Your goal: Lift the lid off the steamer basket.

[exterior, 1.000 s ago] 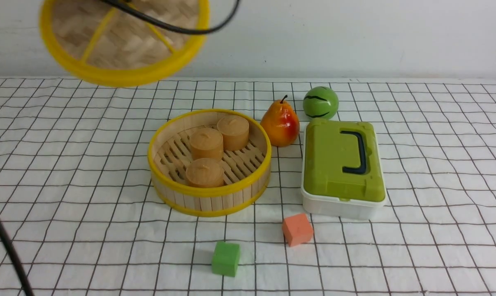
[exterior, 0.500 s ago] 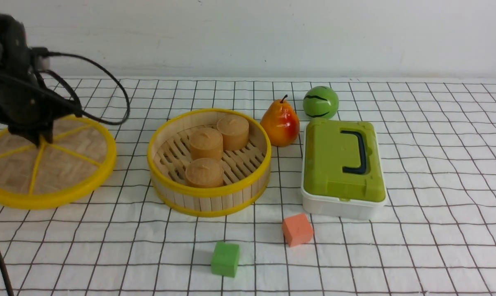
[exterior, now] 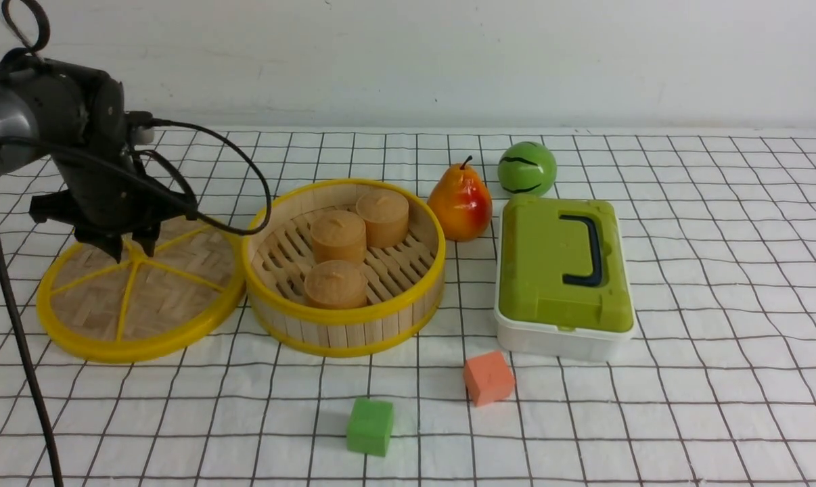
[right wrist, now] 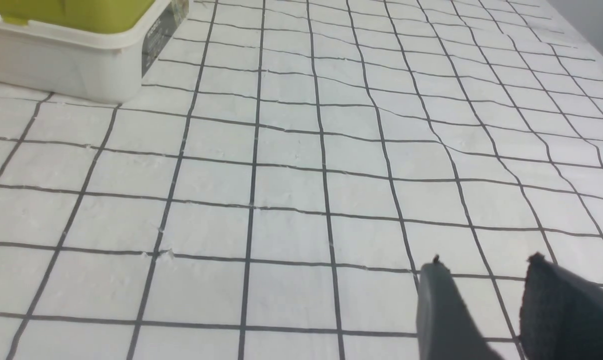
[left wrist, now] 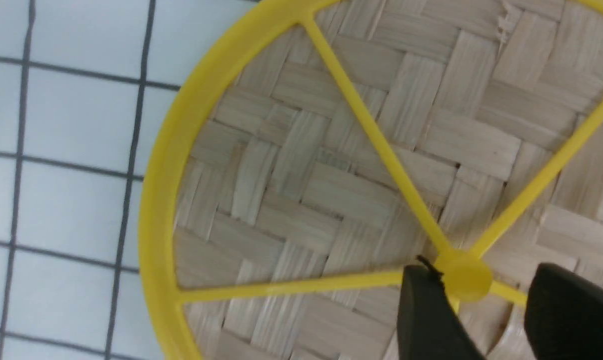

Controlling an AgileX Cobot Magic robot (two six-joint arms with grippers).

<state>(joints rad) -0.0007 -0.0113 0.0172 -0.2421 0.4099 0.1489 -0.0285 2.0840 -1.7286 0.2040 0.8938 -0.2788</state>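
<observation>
White cloth with a dark grid (exterior: 719,304) covers the table, a pale wall (exterior: 408,61) behind. I have my left gripper (exterior: 134,249) spread around the knob (left wrist: 466,276) of the lid (exterior: 83,304), which lies left of the steamer basket (exterior: 346,331). Three small brown tubs (exterior: 335,284) sit inside that basket. Right of it I see a pear (exterior: 460,203), a green ball (exterior: 528,168) and a lidded box (exterior: 563,270); nearer me than the basket, a green block (exterior: 371,426) and an orange block (exterior: 489,377). My right gripper (right wrist: 486,300) is spread over bare cloth.
</observation>
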